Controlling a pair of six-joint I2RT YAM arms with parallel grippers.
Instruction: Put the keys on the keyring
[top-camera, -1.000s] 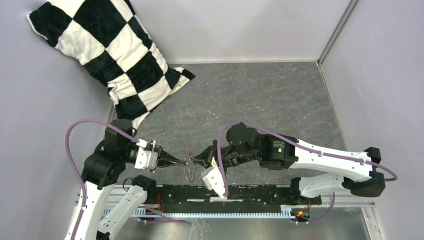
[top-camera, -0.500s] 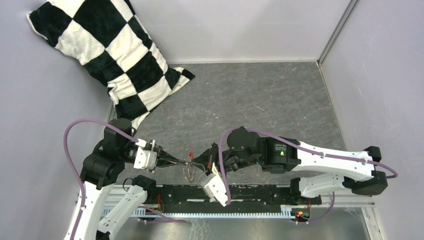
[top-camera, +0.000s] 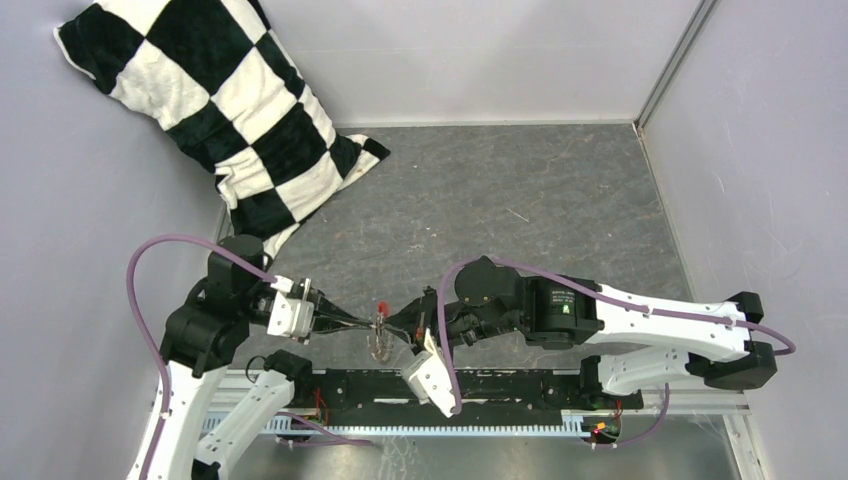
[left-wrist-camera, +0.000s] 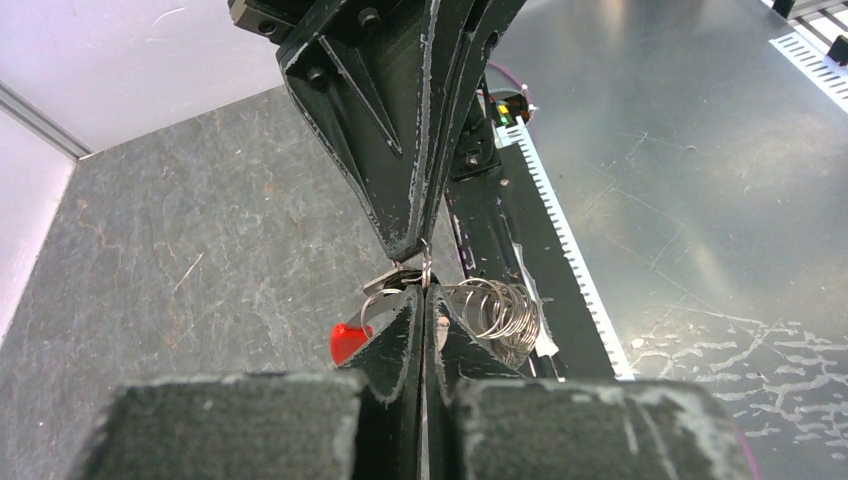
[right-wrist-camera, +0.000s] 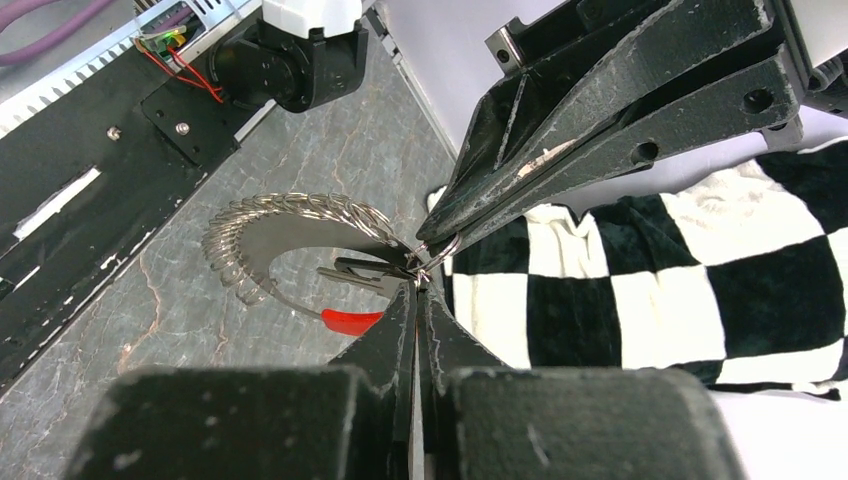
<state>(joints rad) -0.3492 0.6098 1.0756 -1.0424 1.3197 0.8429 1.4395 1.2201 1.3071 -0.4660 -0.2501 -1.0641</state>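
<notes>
Well, right at the near edge of the table the two arms have brought their black fingers nose to nose, the left hand and the right hand with tips touching or as good as touching. Both are pressed tightly together, with no gap showing between the jaws of either. Caught where the tips meet is a small silvery ring. It sits against the tip of the left hand, which seems to be pinching it. What the right hand has between its own fingers I cannot tell, since the metal bunches up there. From that meeting point the keyring curves away to the side of the right hand's fingers, a thin loop crowded with many little silvery pieces fanned along its arc. The red tag sticks out just beside the right hand's fingertips, on the same side as the loop. A dark flat sliver lies between the tag and the loop, reaching toward the tips, and I cannot make out what it is. Just behind the hands, toward the arm bases, a black rail runs along the table's front. Beyond the hands the grey, scuffed table surface stretches to the back wall. Far off past the left hand, a black-and-white checked pillow leans in the corner against the side wall.
</notes>
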